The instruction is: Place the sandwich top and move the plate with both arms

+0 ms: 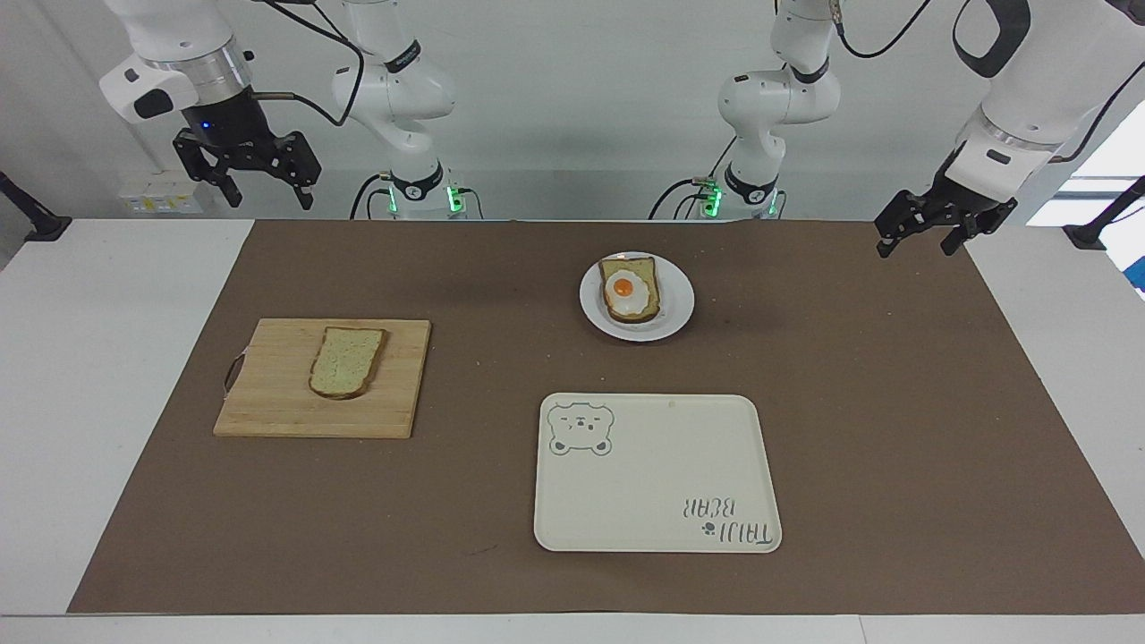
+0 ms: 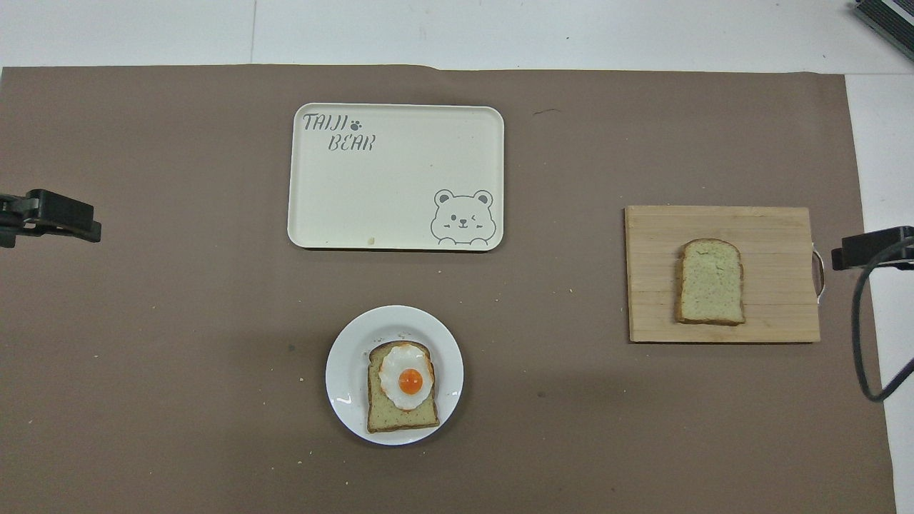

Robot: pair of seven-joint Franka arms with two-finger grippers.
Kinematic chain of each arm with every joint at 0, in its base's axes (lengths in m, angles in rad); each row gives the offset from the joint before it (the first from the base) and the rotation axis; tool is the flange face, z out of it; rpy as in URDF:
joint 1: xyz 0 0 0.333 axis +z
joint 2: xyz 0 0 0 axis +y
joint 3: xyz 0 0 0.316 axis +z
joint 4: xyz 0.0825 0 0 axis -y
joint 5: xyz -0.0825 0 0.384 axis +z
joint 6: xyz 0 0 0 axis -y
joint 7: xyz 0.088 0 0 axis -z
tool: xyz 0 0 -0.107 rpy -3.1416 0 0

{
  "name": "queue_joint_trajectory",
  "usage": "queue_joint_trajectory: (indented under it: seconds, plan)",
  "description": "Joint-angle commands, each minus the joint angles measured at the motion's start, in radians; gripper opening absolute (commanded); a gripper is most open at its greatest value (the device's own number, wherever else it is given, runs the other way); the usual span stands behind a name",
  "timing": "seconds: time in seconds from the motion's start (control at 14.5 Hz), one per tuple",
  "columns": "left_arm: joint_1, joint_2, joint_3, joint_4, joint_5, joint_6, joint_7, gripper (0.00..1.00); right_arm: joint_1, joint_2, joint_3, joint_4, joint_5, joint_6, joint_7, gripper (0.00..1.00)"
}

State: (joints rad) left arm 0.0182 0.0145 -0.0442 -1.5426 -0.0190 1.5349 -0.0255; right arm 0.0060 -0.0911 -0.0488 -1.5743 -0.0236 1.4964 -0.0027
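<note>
Nothing's really kicked off yet. The sandwich top (image 1: 348,362) is lying flat on the wooden cutting board (image 1: 268,394) toward the right arm's end of the table, nowhere near any fingers. The right gripper (image 1: 247,170) hangs up in the air over the table edge by that board, fingers spread wide and holding nothing. The left gripper (image 1: 930,225) is the same deal at its own end, hovering over the corner of the brown mat (image 1: 894,402), fingers parted and empty, well apart from the plate (image 1: 677,309).

The plate sits nearer to the robots than the bear tray (image 1: 657,474), with the egg slice (image 1: 631,288) already on it. So the step in hand looks like the very first one: grabbing the top slice. Best guess is the right gripper needs to drop down onto the board and pinch the slice by its crust edges, since it's lying flat.

The facing view gives both grippers whole and how high they hang. The overhead view only catches their dark tips at the frame edges, but shows the layout of the slice and board much more cleanly.
</note>
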Motion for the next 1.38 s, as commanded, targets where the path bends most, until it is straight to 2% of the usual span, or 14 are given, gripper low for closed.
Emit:
queue_joint_trajectory:
  seconds: [0.0,0.14,0.9,1.31]
  plan:
    - [0.011,-0.005,0.001,0.016,-0.001,-0.016,0.024,1.0,-0.009,-0.024,0.009,-0.03,0.004,0.022,-0.011,1.0]
    - [0.012,-0.004,-0.002,0.048,0.002,-0.036,0.053,1.0,-0.009,-0.022,0.009,-0.03,0.004,0.022,-0.013,1.0]
    - [0.014,-0.019,-0.006,0.044,-0.012,-0.033,0.048,1.0,-0.02,-0.027,0.007,-0.05,0.007,0.03,-0.026,1.0]
    - [0.014,-0.019,-0.006,0.044,-0.012,-0.033,0.048,1.0,-0.032,-0.027,-0.003,-0.111,0.024,0.073,-0.091,1.0]
